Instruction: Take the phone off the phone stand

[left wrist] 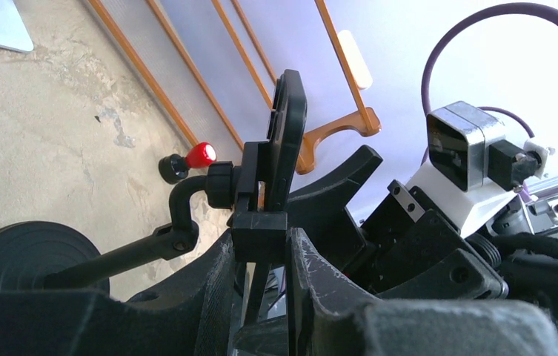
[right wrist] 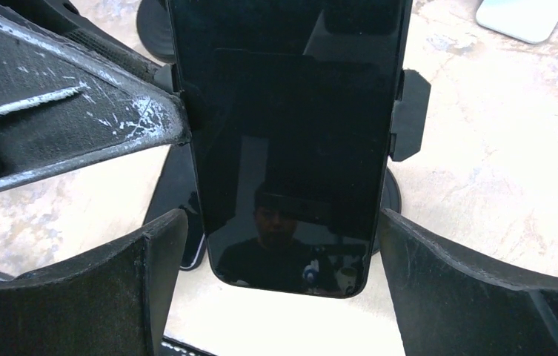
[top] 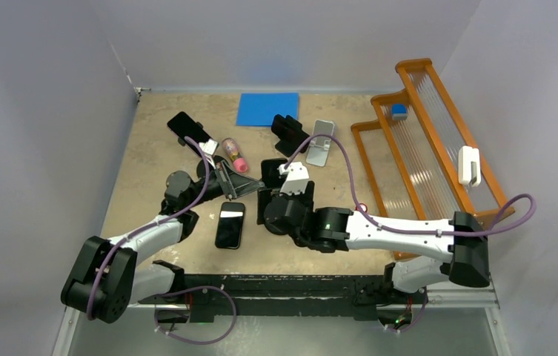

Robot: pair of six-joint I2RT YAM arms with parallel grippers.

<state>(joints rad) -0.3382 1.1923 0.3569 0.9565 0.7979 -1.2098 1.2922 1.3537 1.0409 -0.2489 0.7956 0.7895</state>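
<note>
There are two grippers, the left gripper (left wrist: pixel 259 241) and the right gripper (right wrist: pixel 281 219). I count three phones. The standing phone (right wrist: pixel 290 133) is between the grippers. The flat phone (top: pixel 230 225) is just beside the left gripper, and the far phone (top: pixel 187 126) is past it. There are several stands, among them the black phone stand (left wrist: pixel 220 185) and the silver stand (top: pixel 322 142). There is one pink bottle (top: pixel 235 156), one blue mat (top: pixel 268 109) and one orange rack (top: pixel 413 64).

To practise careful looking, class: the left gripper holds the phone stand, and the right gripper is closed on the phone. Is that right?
No. The right wrist view shows the right gripper open, merely straddling the phone. The left gripper does hold the phone stand.
</note>
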